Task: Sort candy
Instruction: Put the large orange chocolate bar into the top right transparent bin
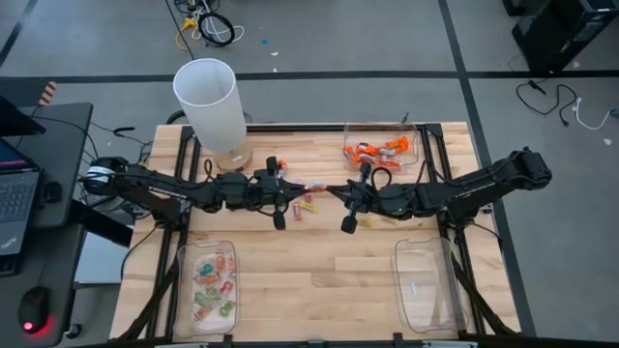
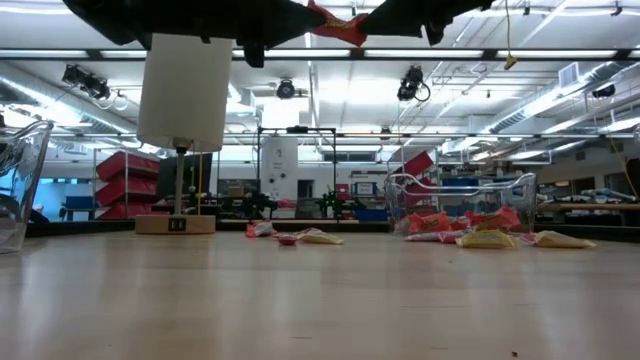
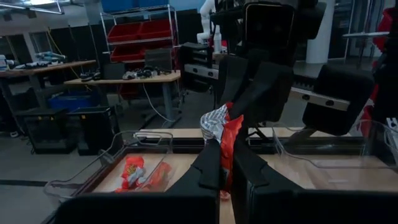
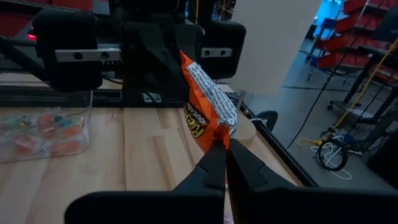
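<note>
An orange wrapped candy [image 4: 208, 102] with a white crimped end hangs above the bench [image 1: 319, 280] middle, pinched at opposite ends by the left hand [image 3: 224, 177] and the right hand [image 4: 221, 165], both pressed together on it. Loose candies [image 1: 308, 205] lie just below. Nearby stand a white lamp [image 1: 210, 101], a tray of orange candy [image 1: 380, 148], a tray of mixed candy [image 1: 213, 286] and a clear tray [image 1: 426, 283]; the front centre is open.

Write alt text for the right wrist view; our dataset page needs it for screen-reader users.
The right gripper and the left gripper opposite both pinch one orange wrapped candy, held in the air above the pale wooden table. To one side sits a clear plastic tray of mixed wrapped sweets; a white cylinder stands behind.
</note>
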Controlling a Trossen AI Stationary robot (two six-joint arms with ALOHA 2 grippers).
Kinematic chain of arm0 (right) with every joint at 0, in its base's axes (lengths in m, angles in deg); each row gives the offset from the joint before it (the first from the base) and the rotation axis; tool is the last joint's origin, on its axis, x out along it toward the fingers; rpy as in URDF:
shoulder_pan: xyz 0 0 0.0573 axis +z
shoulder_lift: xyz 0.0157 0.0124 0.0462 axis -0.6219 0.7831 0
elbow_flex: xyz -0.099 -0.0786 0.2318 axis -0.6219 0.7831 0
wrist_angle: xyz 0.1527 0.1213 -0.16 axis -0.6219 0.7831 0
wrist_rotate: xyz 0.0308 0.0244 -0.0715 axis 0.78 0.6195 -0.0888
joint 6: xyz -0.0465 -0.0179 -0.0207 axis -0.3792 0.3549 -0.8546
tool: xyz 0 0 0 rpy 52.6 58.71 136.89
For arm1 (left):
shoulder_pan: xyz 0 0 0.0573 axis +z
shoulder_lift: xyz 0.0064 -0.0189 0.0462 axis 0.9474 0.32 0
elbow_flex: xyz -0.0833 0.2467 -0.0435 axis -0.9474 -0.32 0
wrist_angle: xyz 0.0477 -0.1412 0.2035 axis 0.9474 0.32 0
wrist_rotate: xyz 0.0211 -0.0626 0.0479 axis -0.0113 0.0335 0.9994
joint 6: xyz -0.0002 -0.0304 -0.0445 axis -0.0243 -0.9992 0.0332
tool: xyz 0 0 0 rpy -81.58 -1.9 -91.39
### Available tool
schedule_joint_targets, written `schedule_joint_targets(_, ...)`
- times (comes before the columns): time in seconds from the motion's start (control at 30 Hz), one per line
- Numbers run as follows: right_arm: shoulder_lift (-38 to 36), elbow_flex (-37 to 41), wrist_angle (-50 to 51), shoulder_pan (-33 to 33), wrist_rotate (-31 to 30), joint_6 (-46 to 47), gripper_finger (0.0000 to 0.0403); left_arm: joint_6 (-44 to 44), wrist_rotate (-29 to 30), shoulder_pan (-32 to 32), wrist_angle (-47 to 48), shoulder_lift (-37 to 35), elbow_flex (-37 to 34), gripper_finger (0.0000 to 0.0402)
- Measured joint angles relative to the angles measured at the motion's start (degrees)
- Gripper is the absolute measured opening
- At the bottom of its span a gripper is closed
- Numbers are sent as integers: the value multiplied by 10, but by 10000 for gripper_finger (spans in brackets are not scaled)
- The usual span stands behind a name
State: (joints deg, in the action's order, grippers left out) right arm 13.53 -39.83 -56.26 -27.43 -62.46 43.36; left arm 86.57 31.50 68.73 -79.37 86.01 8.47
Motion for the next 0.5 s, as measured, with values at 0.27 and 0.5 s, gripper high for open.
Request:
schedule_joint_targets(0.27, 0, -1, 9, 13, -40, -5, 0, -20, -21, -5, -42, -4, 0, 10)
schedule_joint_targets(0.5, -1, -1, 7, 33, -69, -21, 0, -34, -2, -4, -25, -5, 1, 10)
